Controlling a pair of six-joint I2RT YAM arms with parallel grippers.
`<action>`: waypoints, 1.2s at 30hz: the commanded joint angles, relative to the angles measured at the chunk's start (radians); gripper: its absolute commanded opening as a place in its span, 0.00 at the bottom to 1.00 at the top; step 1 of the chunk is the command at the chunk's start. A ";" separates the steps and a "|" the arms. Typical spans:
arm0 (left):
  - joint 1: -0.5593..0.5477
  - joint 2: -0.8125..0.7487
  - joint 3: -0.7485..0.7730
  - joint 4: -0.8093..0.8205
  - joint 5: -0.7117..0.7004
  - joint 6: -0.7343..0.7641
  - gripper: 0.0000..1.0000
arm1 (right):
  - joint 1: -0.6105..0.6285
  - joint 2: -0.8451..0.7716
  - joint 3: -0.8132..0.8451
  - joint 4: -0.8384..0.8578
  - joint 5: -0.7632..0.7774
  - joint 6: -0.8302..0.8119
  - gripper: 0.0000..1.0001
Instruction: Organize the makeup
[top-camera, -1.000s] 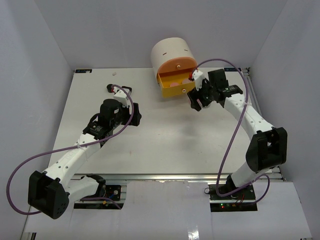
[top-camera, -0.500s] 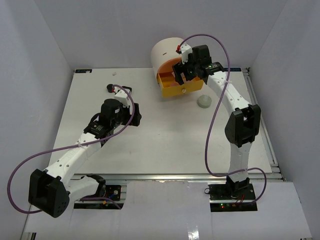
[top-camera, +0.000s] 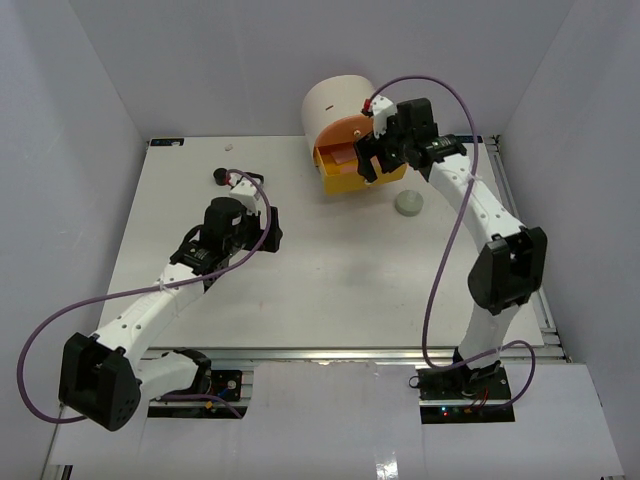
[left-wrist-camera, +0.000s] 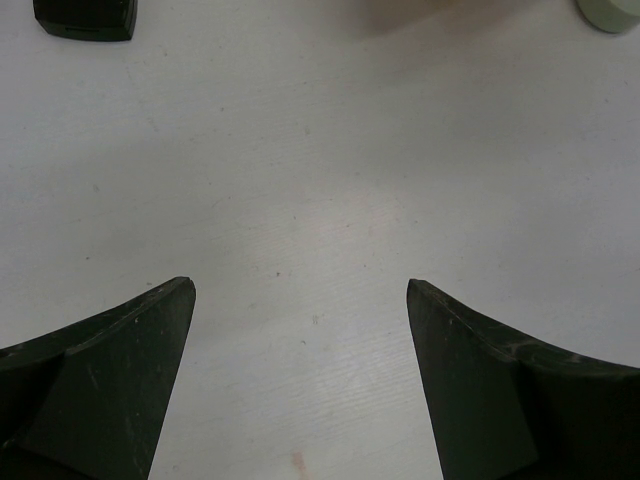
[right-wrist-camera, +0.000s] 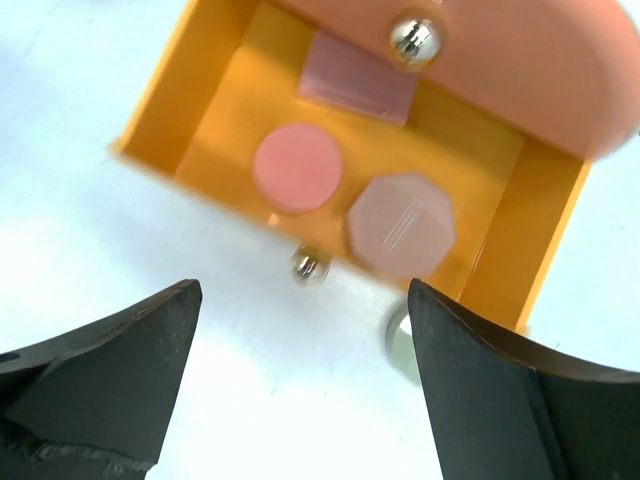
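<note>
The yellow drawer (right-wrist-camera: 500, 190) stands pulled out and holds a pink round compact (right-wrist-camera: 297, 167), a pale pink octagonal compact (right-wrist-camera: 401, 223) and a pink square palette (right-wrist-camera: 358, 78). My right gripper (right-wrist-camera: 305, 290) is open and empty, above the drawer's front knob (right-wrist-camera: 310, 265); in the top view it (top-camera: 372, 165) hovers over the drawer (top-camera: 340, 182). A grey-green compact (top-camera: 408, 204) lies on the table right of the drawer, also in the right wrist view (right-wrist-camera: 400, 345) and the left wrist view (left-wrist-camera: 610, 12). My left gripper (left-wrist-camera: 298, 287) is open and empty over bare table (top-camera: 272, 228). A small black jar (top-camera: 219, 177) sits at the far left.
The cream cylindrical box (top-camera: 340, 98) stands at the back centre, its orange drawer (right-wrist-camera: 520, 60) above the yellow one. A black object (left-wrist-camera: 85, 15) shows at the left wrist view's top left edge. Grey walls close in the table on three sides.
My right gripper rose higher over the table, where the grey-green compact now lies uncovered, and moved back over the drawers. The left arm has hardly moved.
</note>
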 joint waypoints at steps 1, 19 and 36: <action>0.072 0.063 0.009 0.010 0.014 -0.030 0.98 | -0.073 -0.288 -0.305 0.121 -0.361 -0.043 0.90; 0.272 1.009 0.931 -0.127 -0.089 0.103 0.98 | -0.318 -0.767 -0.891 0.441 -0.934 -0.107 0.90; 0.273 1.259 1.157 -0.155 -0.096 0.211 0.98 | -0.334 -0.744 -0.894 0.442 -0.893 -0.109 0.90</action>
